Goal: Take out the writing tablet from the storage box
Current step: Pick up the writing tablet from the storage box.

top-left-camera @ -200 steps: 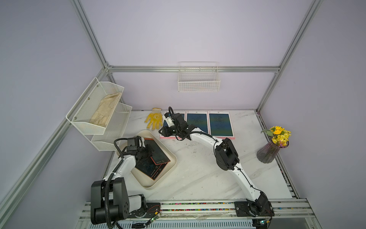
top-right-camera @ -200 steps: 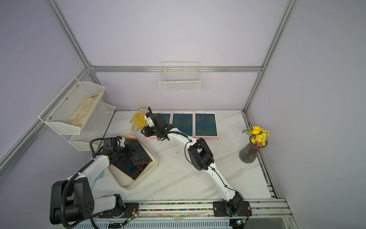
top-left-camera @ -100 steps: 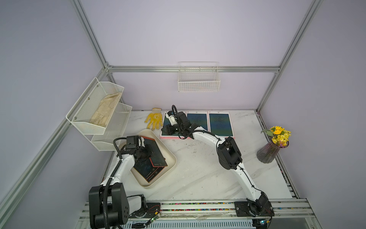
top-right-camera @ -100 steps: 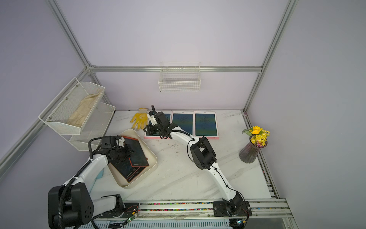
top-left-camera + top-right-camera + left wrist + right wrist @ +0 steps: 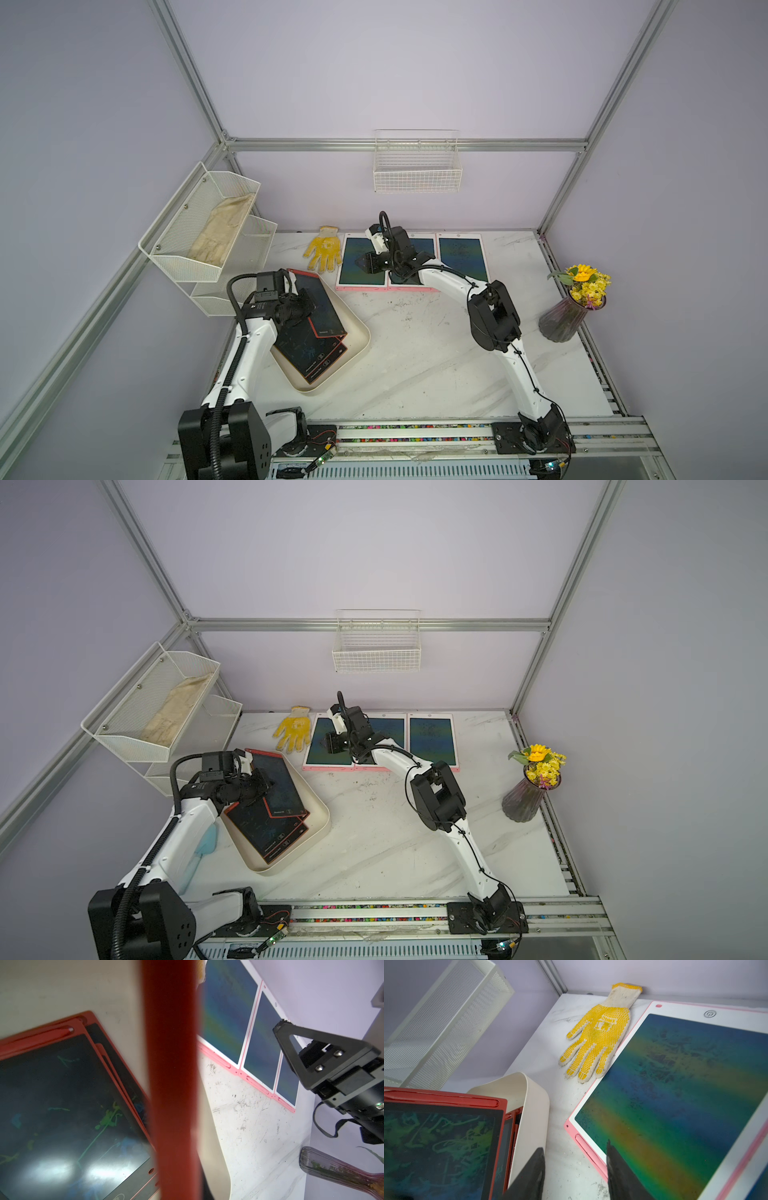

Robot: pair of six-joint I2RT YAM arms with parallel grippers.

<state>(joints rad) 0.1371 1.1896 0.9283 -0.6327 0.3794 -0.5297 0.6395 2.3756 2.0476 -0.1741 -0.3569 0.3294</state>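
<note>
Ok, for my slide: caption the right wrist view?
Open right gripper looks over the box with a raised red tablet, a pink tablet and a yellow glove.

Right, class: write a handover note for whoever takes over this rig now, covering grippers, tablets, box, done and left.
Left gripper: shut on the top red tablet, tilted up over the storage box.
Right gripper: open, empty, above the leftmost of three pink tablets on the table.
Done: grasp made.
Left: lift it clear, set it down; more red tablets lie in the box.
</note>
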